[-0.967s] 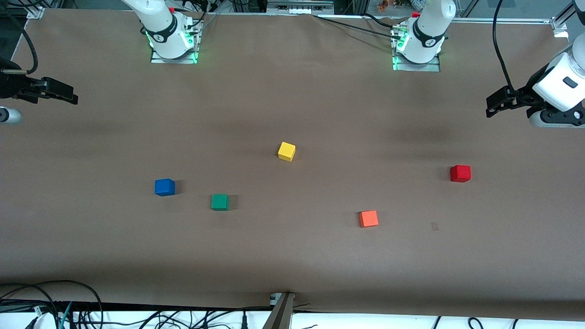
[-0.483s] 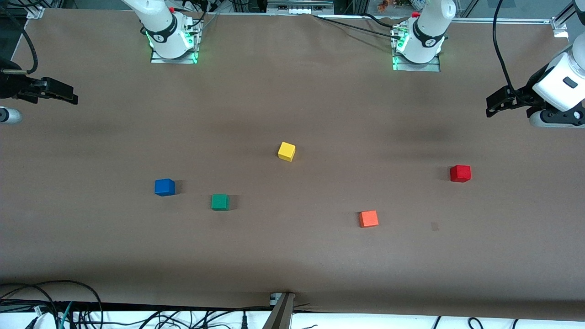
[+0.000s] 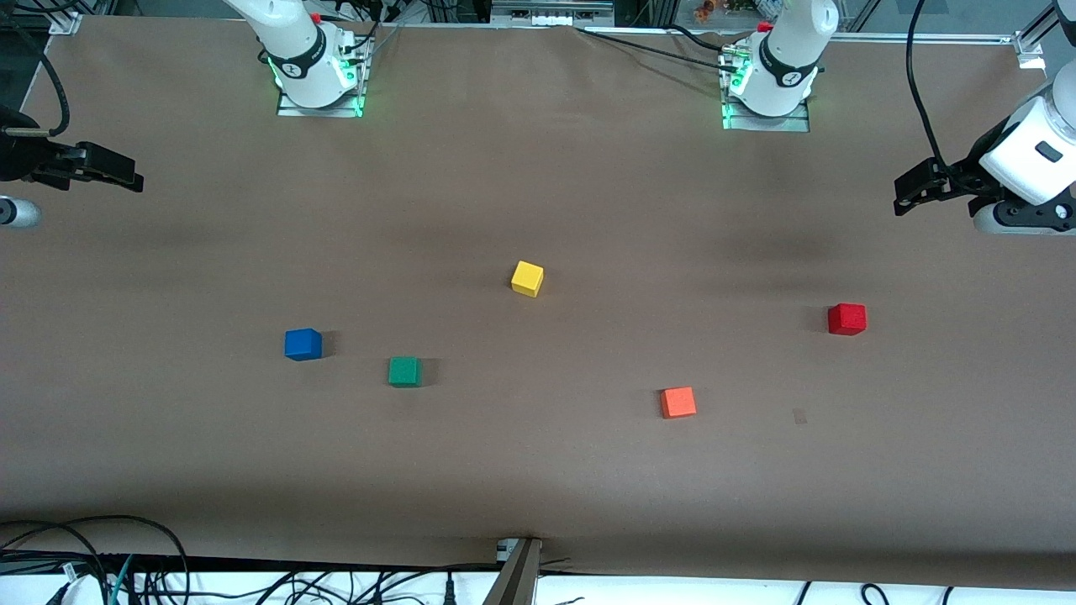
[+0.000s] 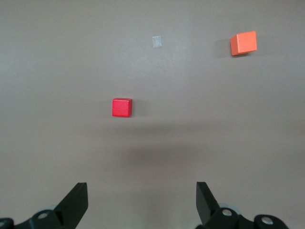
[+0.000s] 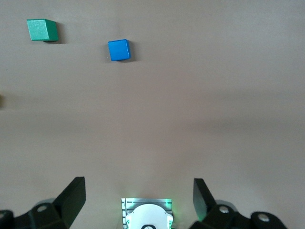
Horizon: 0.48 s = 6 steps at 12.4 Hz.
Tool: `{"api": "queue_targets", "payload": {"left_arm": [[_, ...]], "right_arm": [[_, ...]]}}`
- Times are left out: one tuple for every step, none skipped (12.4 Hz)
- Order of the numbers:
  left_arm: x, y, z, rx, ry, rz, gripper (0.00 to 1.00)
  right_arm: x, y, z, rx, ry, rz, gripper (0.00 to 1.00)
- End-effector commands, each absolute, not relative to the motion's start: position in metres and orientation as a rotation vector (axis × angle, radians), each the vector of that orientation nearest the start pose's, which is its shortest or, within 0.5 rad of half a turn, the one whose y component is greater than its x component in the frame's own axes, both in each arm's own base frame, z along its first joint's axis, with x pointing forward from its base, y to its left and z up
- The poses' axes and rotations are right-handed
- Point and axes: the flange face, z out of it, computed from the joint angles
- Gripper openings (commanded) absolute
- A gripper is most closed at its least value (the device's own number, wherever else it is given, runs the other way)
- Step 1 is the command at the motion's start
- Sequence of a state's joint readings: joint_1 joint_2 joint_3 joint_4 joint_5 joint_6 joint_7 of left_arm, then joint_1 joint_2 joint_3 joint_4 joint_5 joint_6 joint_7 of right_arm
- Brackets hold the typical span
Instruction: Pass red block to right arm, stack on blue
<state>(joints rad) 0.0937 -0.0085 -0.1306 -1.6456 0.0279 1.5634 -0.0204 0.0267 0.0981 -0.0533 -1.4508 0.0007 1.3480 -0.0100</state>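
Left tool (image 3: 912, 186) hanging spread and empty above surface (image 3: 538, 470) edge at left arm's end, well apart from red block (image 3: 846, 319); nothing shifting versus a second ago. Right tool (image 3: 118, 172) waiting spread, empty, above edge at right arm's end. Red block sitting untouched, farther from front camera than orange cube (image 3: 677, 402). Blue cube (image 3: 303, 344) lying well apart from red block, toward right arm's end, beside green cube (image 3: 404, 371). Judging: task not yet starting; left approach coming first.

Red block (image 3: 846, 319), blue (image 3: 303, 344), green cube (image 3: 404, 371), brown table (image 3: 538, 470)
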Motion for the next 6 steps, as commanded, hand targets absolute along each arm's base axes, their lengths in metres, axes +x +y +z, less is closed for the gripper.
{"api": "queue_targets", "payload": {"left_arm": [[0.5473, -0.0155, 0.5976, -3.092, 0.039, 0.124, 1.00], [0.5479, -0.0146, 0.5969, -3.092, 0.037, 0.124, 1.00], [0.5479, -0.0128, 0.5969, -3.091, 0.034, 0.124, 1.00], [0.5479, -0.0119, 0.5969, -3.091, 0.039, 0.124, 1.00], [0.5488, -0.0110, 0.5952, -3.091, 0.041, 0.129, 1.00], [0.5503, -0.0109, 0.5919, -3.091, 0.044, 0.139, 1.00]], "right_arm": [[0.5626, -0.0167, 0.6129, -3.128, 0.015, 0.303, 1.00], [0.5626, -0.0167, 0.6129, -3.128, 0.015, 0.303, 1.00], [0.5626, -0.0167, 0.6129, -3.128, 0.015, 0.303, 1.00], [0.5626, -0.0167, 0.6129, -3.128, 0.015, 0.303, 1.00], [0.5626, -0.0167, 0.6129, -3.128, 0.015, 0.303, 1.00], [0.5626, -0.0167, 0.6129, -3.128, 0.015, 0.303, 1.00]]}}
